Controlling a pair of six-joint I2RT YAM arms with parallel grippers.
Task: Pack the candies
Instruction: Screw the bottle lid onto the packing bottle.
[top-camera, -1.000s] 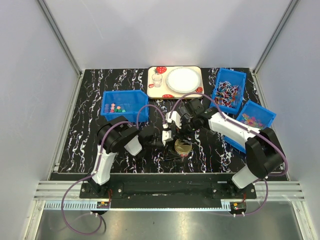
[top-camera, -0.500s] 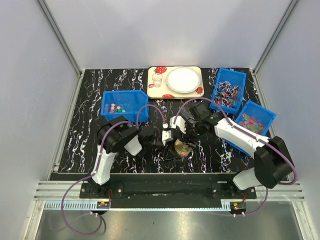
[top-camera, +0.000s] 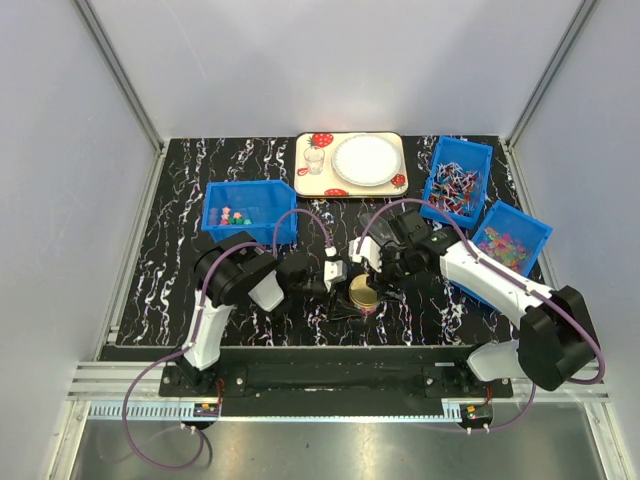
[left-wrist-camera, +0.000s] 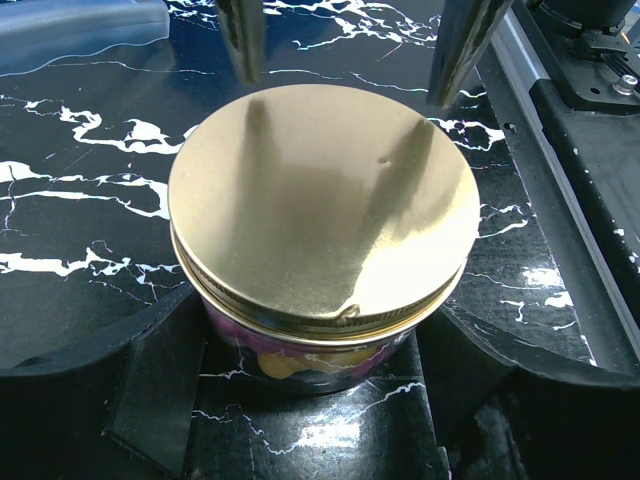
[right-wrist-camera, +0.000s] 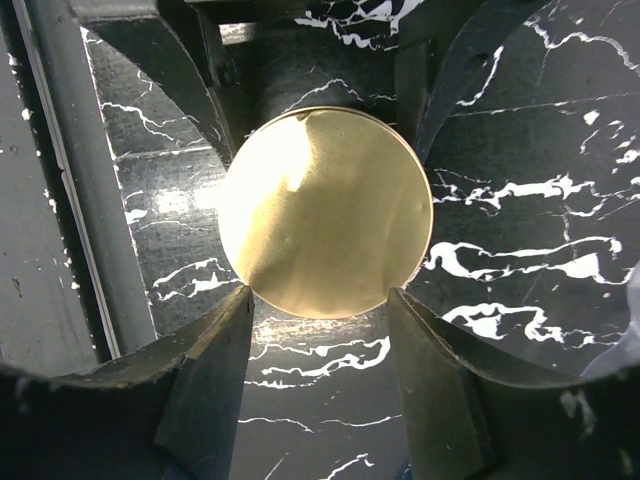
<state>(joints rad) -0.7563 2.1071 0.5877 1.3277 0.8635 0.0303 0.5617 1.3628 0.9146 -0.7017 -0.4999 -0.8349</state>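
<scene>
One jar (left-wrist-camera: 228, 322) with one gold lid (left-wrist-camera: 320, 200) stood mid-frame, candies (left-wrist-camera: 275, 363) inside. The left gripper (left-wrist-camera: 312, 345) hugged the jar. Nobody could tell if the right gripper (right-wrist-camera: 318, 300) gripped the lid.

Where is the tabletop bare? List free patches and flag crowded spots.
Free: the strip between the table's left edge and the left blue bin; the near patch between the gold-lidded jar and the right arm's base. Crowded: around the jar, and the far-right bins.
</scene>
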